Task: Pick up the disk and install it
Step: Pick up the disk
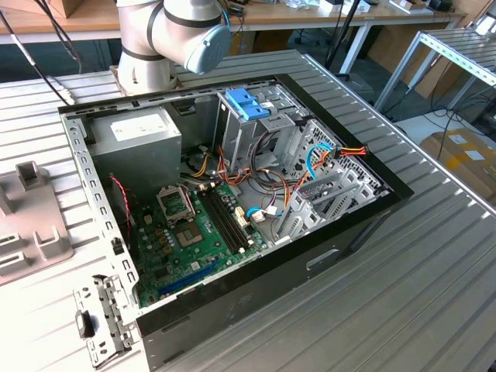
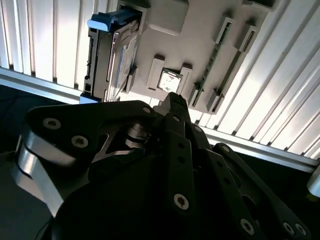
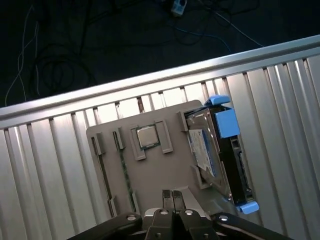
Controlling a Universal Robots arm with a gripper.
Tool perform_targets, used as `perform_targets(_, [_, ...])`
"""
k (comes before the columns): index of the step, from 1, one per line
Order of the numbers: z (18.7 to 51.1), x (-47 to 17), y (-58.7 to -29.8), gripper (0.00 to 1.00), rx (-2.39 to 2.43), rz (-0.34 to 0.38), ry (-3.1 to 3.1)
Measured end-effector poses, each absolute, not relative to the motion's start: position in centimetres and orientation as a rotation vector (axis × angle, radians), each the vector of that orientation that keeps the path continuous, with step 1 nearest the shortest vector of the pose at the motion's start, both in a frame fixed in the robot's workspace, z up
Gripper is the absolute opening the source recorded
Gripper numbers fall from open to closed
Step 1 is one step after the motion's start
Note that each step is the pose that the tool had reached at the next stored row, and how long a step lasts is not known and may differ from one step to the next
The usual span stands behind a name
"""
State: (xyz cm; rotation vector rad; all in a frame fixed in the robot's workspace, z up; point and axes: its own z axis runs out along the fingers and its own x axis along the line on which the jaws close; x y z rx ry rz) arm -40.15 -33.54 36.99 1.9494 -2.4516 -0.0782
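Note:
The disk [image 3: 206, 146] stands on edge in a slot of a grey tray [image 3: 150, 170], its white label facing the tray's middle and blue trim at both ends. In the second wrist view the disk [image 2: 121, 59] sits at the tray's [image 2: 200, 30] end. My gripper [image 3: 172, 194] hovers above the tray's near side, apart from the disk, with the black fingers pressed together and nothing between them. Its tip [image 2: 175, 99] points toward the tray, close to a small square chip [image 2: 170, 80].
An open computer case [image 1: 232, 194] lies on the ribbed metal table, with a blue-latched drive bay [image 1: 248, 105], grey power supply [image 1: 136, 136], green motherboard [image 1: 186, 232] and loose cables. The arm's base [image 1: 167, 39] stands behind the case. The table edge [image 3: 150, 80] drops to dark floor.

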Motion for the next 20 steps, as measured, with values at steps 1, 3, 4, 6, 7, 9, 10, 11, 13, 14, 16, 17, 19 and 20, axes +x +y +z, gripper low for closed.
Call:
perform_targets(1, [36.98,-40.15,-33.54,0.11,1.978,-0.078,-2.428])
perform_targets(3, [36.97,-40.15,-33.54,0.11,2.018,-0.078,-2.394])
perform_targets(4, [36.97,-40.15,-33.54,0.11,2.033,-0.078,-2.381])
perform_targets(6, [36.96,-40.15,-33.54,0.11,2.071,-0.077,-2.346])
perform_targets(7, [36.96,-40.15,-33.54,0.11,2.085,-0.077,-2.333])
perform_targets(9, [36.95,-40.15,-33.54,0.11,2.129,-0.077,-2.292])
perform_targets(10, [36.95,-40.15,-33.54,0.11,2.142,-0.077,-2.28])
perform_targets(11, [36.95,-40.15,-33.54,0.11,2.16,-0.077,-2.263])
perform_targets(13, [36.94,-40.15,-33.54,0.11,2.189,-0.076,-2.233])
perform_targets(14, [36.94,-40.15,-33.54,0.11,2.205,-0.076,-2.217])
perform_targets(16, [36.93,-40.15,-33.54,0.11,2.24,-0.076,-2.18])
perform_targets(17, [36.92,-40.15,-33.54,0.11,2.254,-0.076,-2.166])
perform_targets(19, [36.92,-40.15,-33.54,0.11,2.279,-0.075,-2.139])
perform_targets(20, [36.92,-40.15,-33.54,0.11,2.279,-0.075,-2.138])
